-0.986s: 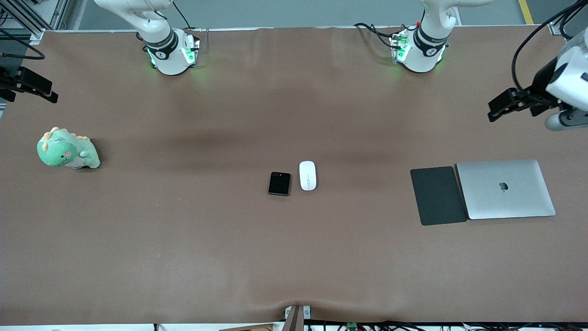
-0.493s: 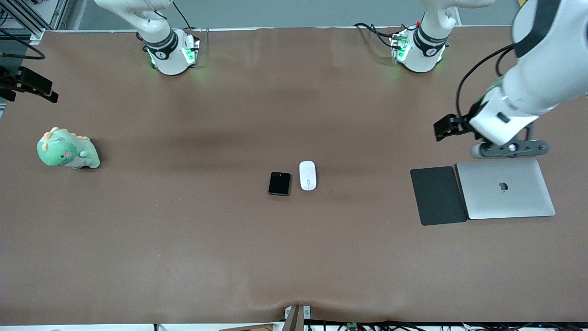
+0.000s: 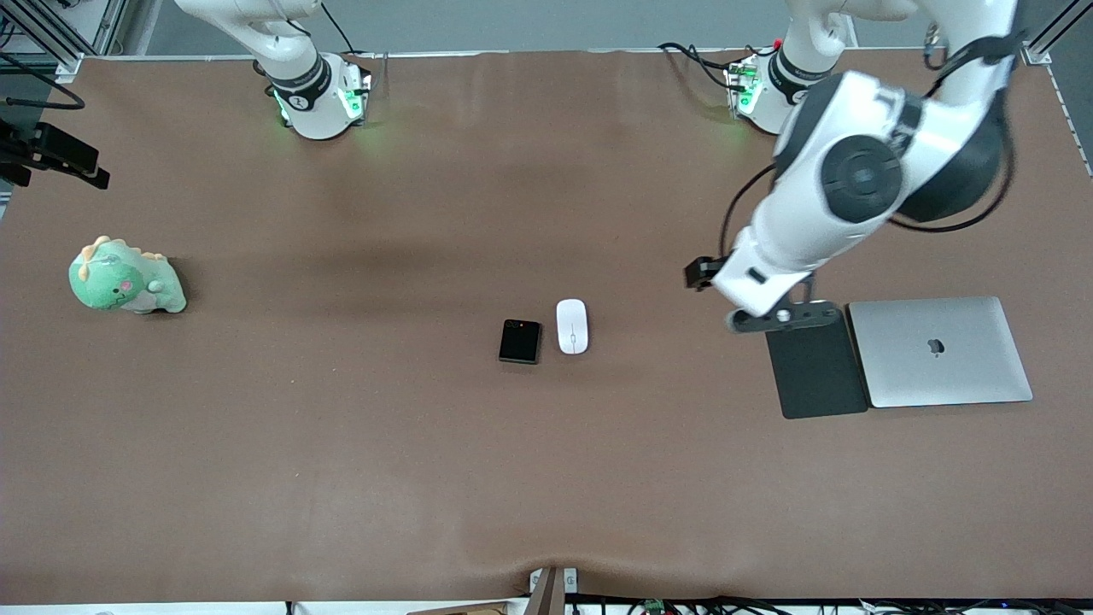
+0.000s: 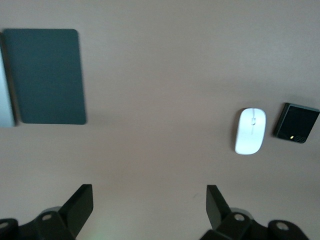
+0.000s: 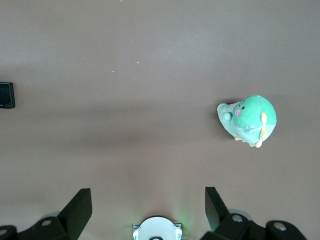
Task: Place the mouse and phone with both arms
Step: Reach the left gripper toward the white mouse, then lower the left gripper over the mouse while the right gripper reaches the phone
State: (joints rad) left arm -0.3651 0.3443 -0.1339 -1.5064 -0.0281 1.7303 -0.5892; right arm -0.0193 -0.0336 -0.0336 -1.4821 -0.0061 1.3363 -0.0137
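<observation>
The white mouse [image 3: 571,325] lies mid-table, with the black phone [image 3: 519,341] close beside it toward the right arm's end. Both also show in the left wrist view, the mouse [image 4: 251,131] and the phone [image 4: 296,123]. My left gripper [image 3: 698,275] is open and empty in the air, over bare table between the mouse and the dark grey pad; in its own view [image 4: 148,192] only table shows between the fingers. My right gripper [image 5: 147,192] is open and empty, waiting high over the table near its base. The phone's edge [image 5: 6,95] shows in that view.
A dark grey pad [image 3: 815,367] and a closed silver laptop [image 3: 939,350] lie side by side toward the left arm's end. A green plush dinosaur [image 3: 126,278] sits toward the right arm's end. The right arm's base [image 5: 157,230] shows under the right gripper.
My left arm has swung in from its end of the table toward the middle; its gripper is now over the table near the pad. The right arm, mouse and phone have not moved.
</observation>
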